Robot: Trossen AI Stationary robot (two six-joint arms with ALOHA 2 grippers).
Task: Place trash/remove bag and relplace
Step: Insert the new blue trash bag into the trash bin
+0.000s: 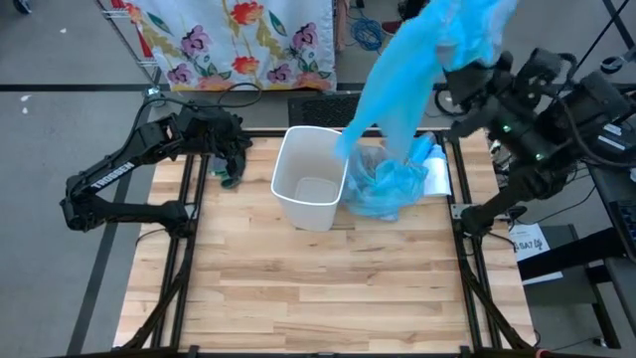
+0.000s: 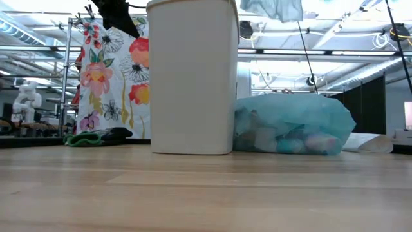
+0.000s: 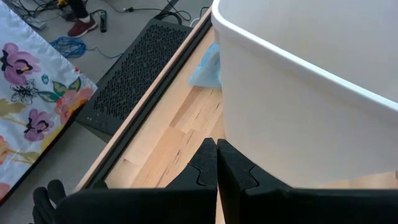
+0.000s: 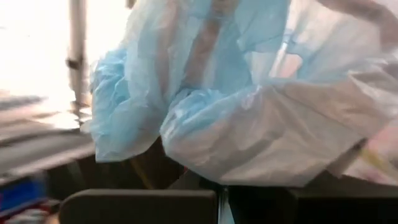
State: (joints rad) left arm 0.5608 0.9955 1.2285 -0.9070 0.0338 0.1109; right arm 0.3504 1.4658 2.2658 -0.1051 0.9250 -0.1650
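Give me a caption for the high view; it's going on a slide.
Right gripper lifts a fresh blue bag beside the white bin; filled bag lies alongside.

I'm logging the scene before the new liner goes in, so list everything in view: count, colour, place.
Trash bin: one, white, upright at table centre-back, no liner inside.
Full bag: one, light blue, on the table touching the bin's right side, scraps showing through it.
Fresh bag: one, light blue, hanging in the air over the full bag.
White roll: one, rounded, right of the full bag.
Green and black cloth: one, left of the bin.
Floral cloth: one, hanging behind the table.
Table: one, light wood.
Left gripper: shut, empty, left of the bin.
Right gripper: raised at back right, holding the fresh bag.
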